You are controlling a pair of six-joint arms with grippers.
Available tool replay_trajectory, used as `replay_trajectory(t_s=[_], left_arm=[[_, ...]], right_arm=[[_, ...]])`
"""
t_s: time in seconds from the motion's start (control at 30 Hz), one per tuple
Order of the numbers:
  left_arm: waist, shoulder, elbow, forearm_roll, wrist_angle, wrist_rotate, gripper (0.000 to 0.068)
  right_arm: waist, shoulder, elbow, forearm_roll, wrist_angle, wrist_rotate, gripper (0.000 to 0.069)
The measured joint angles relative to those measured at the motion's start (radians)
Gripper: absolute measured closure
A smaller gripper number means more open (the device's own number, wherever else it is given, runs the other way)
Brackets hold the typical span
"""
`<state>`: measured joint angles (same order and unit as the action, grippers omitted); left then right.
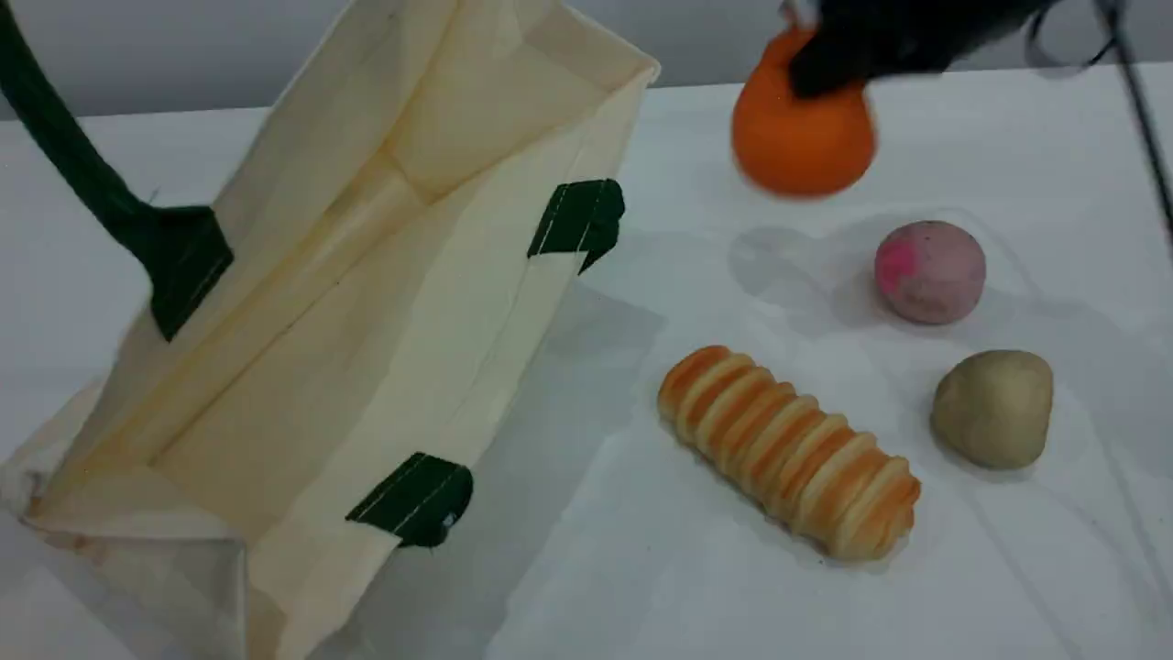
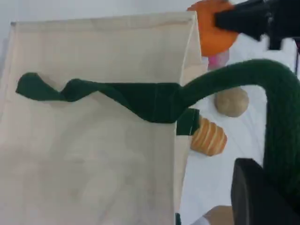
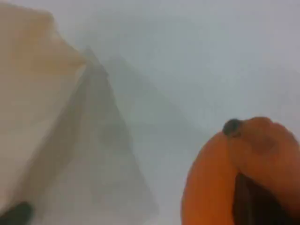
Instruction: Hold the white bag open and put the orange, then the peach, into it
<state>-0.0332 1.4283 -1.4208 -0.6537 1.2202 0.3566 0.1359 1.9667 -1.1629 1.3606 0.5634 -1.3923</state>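
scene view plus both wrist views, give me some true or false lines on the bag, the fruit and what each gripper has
1. The white bag stands open with nothing inside it. True.
2. The peach is inside the bag. False: it lies on the table, out in the open to the bag's right.
3. The right gripper is shut on the orange. True.
4. The left gripper holds the bread roll. False: it is shut on the bag's green handle, and the roll lies on the table.
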Motion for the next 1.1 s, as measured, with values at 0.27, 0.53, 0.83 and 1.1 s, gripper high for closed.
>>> replay_trajectory(t_s=[0.27,0.53,0.83,1.1], left_arm=[[-0.001,0.058,-0.015,-0.03,-0.023,-0.002,0.061],[-0.003,0.067,-0.089,-0.084,0.001,-0.002,0.061],[-0.05,0.067,-0.089,-0.082,0.002,0.005,0.061],[-0.05,0.067,-0.121,-0.099,0.002,0.005,0.061]], right_arm=[[-0.037,-0.256,0.0,-0.135,0.187,0.164,0.0671],[-0.036,-0.383,0.0,-0.135,0.337,0.221,0.0671],[0.022,-0.382,0.0,-0.135,0.403,0.233,0.0671],[0.181,-0.379,0.0,-0.135,0.342,0.233,0.0671]])
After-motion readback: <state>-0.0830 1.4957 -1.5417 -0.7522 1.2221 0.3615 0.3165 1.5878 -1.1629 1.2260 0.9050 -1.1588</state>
